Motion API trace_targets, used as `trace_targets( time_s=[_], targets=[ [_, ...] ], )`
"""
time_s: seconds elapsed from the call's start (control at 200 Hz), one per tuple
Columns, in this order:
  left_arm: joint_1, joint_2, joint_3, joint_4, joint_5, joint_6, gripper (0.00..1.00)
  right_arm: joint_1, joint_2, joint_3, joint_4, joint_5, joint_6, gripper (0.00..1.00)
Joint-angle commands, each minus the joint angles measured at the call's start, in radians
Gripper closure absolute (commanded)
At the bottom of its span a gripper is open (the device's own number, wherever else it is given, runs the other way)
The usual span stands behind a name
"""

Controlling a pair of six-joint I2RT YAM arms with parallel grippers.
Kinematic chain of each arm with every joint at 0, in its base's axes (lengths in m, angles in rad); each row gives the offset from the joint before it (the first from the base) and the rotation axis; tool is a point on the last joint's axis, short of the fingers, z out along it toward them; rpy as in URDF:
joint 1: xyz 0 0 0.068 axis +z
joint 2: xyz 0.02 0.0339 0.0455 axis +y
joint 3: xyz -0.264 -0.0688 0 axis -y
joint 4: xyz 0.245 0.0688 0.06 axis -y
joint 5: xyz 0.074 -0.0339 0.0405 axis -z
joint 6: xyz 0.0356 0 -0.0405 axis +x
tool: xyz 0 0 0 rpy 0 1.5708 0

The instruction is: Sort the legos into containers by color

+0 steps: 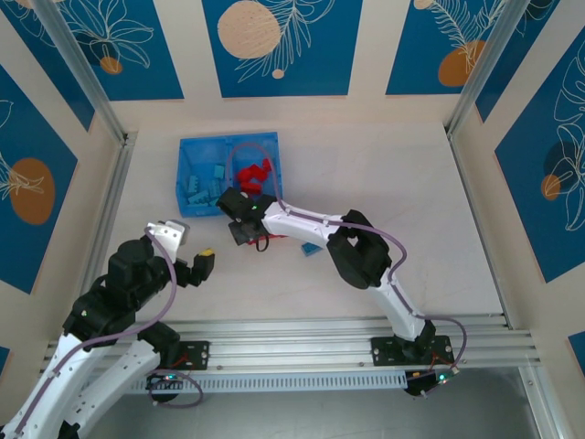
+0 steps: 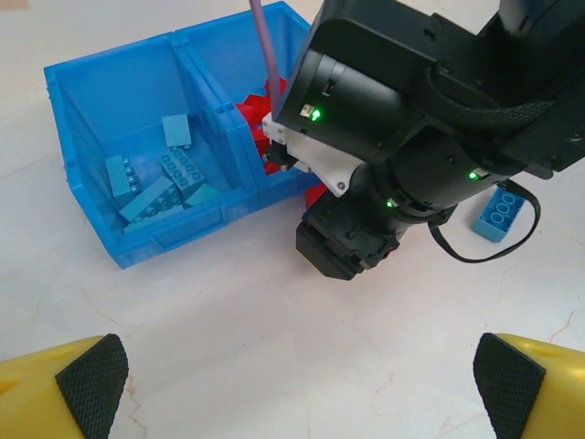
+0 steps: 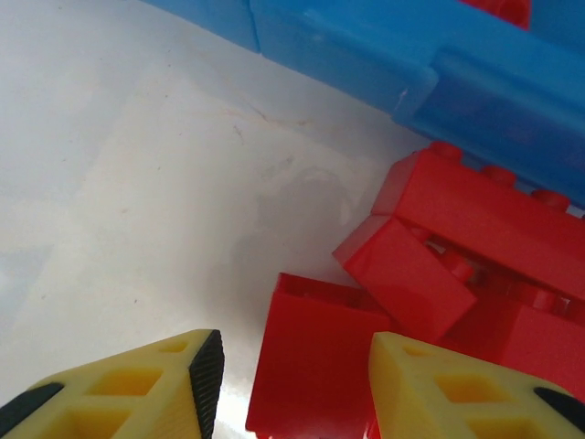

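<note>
The blue tray [image 1: 228, 139] stands at the back left of the table, with teal legos [image 1: 199, 187] in its left compartment and red legos [image 1: 251, 176] in its right. In the left wrist view the teal legos [image 2: 151, 197] lie loosely heaped. My right gripper [image 3: 297, 393] points down just in front of the tray wall [image 3: 366, 55]. Its jaws straddle a red lego [image 3: 315, 366], with a gap at the left pad. More red legos [image 3: 411, 274] lie piled beside it on the table. My left gripper [image 2: 302, 393] hangs wide open over bare table.
One teal lego [image 1: 312, 249] lies on the table right of the right wrist, also in the left wrist view [image 2: 501, 215] next to a black cable. The right arm's black wrist [image 2: 393, 137] hides the tray's front right corner. Aluminium rails border the table.
</note>
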Motion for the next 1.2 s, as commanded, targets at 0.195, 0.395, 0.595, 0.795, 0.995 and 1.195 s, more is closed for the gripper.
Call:
trace_targets(
  time_s=[0.195,0.395,0.595,0.795,0.995,1.195],
  targets=[
    [0.001,-0.014,-0.012,-0.009,-0.019,-0.002,0.00,0.012,0.037,0.029,-0.060,0.022,0.001,0.48],
    [0.000,-0.014,-0.012,-0.009,-0.017,-0.002,0.00,0.005,0.071,0.054,-0.100,0.026,0.042,0.41],
    [0.005,-0.014,-0.017,-0.005,-0.020,0.001,0.00,0.006,0.088,0.071,-0.079,-0.001,0.031,0.49],
    [0.007,-0.016,-0.017,-0.005,-0.019,0.001,0.00,0.008,0.112,0.113,-0.101,-0.019,0.026,0.58],
    [0.008,-0.016,-0.020,0.000,-0.020,0.005,0.00,0.026,0.081,0.121,-0.117,-0.003,0.009,0.66],
    [0.010,-0.016,-0.023,0.002,-0.017,0.006,0.00,0.037,-0.060,0.044,-0.072,0.023,0.003,0.68]
  ],
)
